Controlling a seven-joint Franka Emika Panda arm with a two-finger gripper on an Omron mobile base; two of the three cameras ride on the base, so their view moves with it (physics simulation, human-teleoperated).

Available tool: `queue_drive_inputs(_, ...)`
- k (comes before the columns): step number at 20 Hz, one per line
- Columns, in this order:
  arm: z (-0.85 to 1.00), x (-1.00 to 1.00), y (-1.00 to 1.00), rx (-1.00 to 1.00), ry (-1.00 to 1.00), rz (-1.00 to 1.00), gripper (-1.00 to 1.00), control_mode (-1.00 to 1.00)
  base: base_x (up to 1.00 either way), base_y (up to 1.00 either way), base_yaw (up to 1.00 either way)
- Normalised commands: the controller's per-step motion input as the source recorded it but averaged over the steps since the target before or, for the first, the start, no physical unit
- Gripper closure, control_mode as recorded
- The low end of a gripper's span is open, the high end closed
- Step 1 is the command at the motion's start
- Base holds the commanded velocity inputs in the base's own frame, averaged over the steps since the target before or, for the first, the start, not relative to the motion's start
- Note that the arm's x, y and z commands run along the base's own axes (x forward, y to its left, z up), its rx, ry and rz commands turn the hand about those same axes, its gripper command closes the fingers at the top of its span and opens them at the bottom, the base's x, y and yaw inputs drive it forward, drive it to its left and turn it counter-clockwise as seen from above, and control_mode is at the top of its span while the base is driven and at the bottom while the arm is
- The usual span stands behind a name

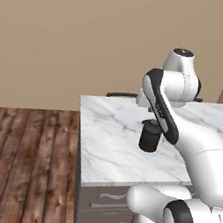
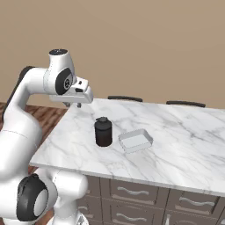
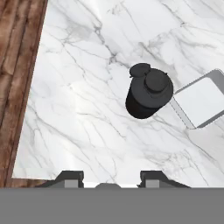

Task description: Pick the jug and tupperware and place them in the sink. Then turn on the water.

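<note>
The jug (image 2: pixel 103 132), squat and dark with a knobbed lid, stands upright on the white marble counter (image 2: pixel 184 149). It is also in the left base view (image 1: pixel 150 137) and the hand view (image 3: pixel 148 94). Just to its right lies the tupperware (image 2: pixel 136 140), a shallow pale rectangular container (image 3: pixel 203 100). My gripper (image 2: pixel 74 104) hovers above the counter's left end, up and to the left of the jug and apart from it. In the hand view the gripper (image 3: pixel 113 178) is open with nothing between its fingertips (image 3: pixel 72 177). The sink and the water are out of view.
The counter's left edge drops to a wooden floor (image 1: pixel 20 160). Grey drawers (image 2: pixel 132 191) run under the front edge. Two dark chair backs (image 2: pixel 125 98) rise behind the counter, in front of a beige wall. Bare marble stretches to the right of the tupperware.
</note>
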Motion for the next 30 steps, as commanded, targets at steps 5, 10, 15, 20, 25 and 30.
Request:
queue_drive_inputs(5,-0.01,0.12,0.0,0.0,0.0,0.0,-1.0,-1.0,0.0,0.0,0.0)
queue_drive_inputs(10,-0.04,0.24,0.02,-0.01,0.01,-0.05,-1.0,-1.0,0.0,0.0,0.0)
queue_drive_inputs(15,-0.01,0.46,-0.15,-0.02,0.06,-0.03,-1.0,-1.0,0.0,0.0,0.0)
queue_drive_inputs(20,0.0,0.43,-0.47,0.0,0.11,0.0,-1.0,-1.0,0.0,0.0,0.0)
queue_drive_inputs(25,-0.04,0.1,-0.47,0.0,0.11,0.0,-1.0,-1.0,0.0,0.0,0.0)
queue_drive_inputs(30,-0.26,0.17,-0.36,0.02,0.08,0.0,-1.0,-1.0,0.0,0.0,0.0)
